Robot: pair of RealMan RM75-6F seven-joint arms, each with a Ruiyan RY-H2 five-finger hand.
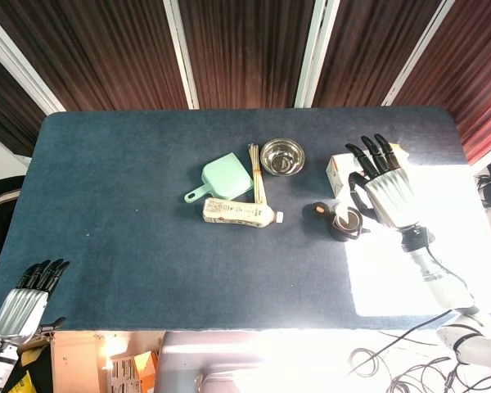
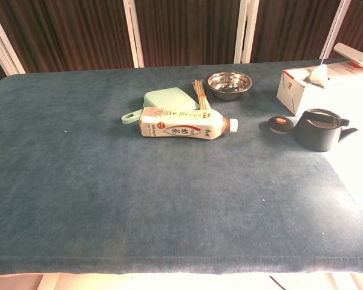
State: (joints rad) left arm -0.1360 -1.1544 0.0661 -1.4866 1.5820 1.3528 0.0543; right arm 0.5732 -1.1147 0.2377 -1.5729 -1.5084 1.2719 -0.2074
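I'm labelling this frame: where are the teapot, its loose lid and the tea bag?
teapot (image 2: 316,134): chest view, on its dark body.
lid (image 2: 280,124): chest view, on its flat top.
tea bag (image 2: 318,74): chest view, on the white pouch over the box.

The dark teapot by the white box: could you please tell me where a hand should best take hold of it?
Probably by the arched handle over the open top of the teapot, coming from above; it stands upright, its lid lying apart on the left.
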